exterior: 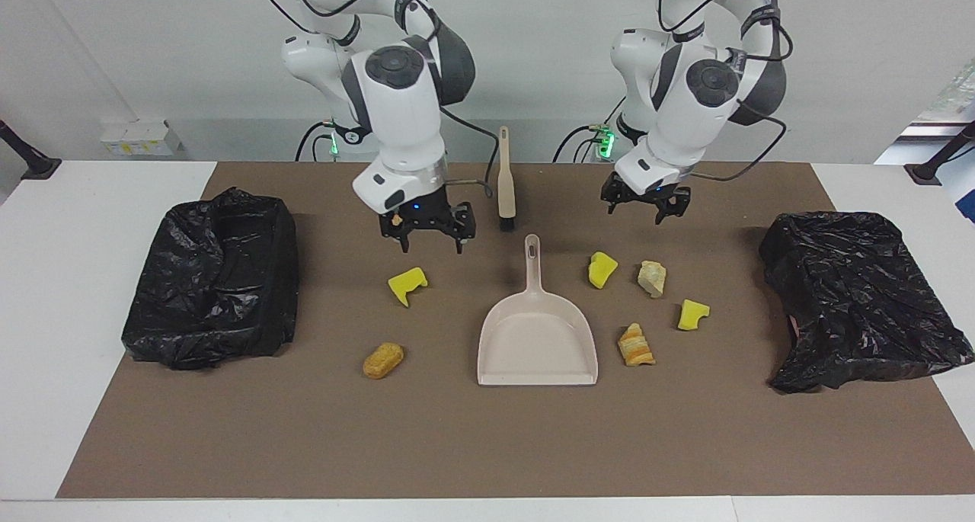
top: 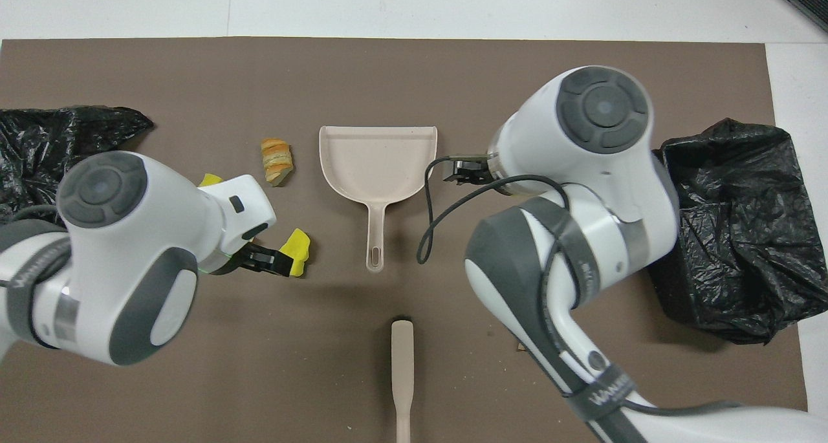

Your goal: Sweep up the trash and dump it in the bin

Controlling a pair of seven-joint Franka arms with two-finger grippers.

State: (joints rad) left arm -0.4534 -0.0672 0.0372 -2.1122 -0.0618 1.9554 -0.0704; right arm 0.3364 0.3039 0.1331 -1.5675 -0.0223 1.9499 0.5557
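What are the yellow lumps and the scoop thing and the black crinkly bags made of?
The bright yellow lumps look like soft foam sponge: matte, rough cut edges. The beige dustpan seems to be hard plastic: smooth, moulded in one piece, with a hanging hole in the handle. The black crinkly bags look like thin plastic film: glossy and wrinkled.

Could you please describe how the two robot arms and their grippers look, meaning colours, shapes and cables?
Both arms have glossy white rounded shells with dark grey joint caps and bands. The right gripper and left gripper are black, with short black fingers. Black cables loop along each arm. Green lights glow at both bases.
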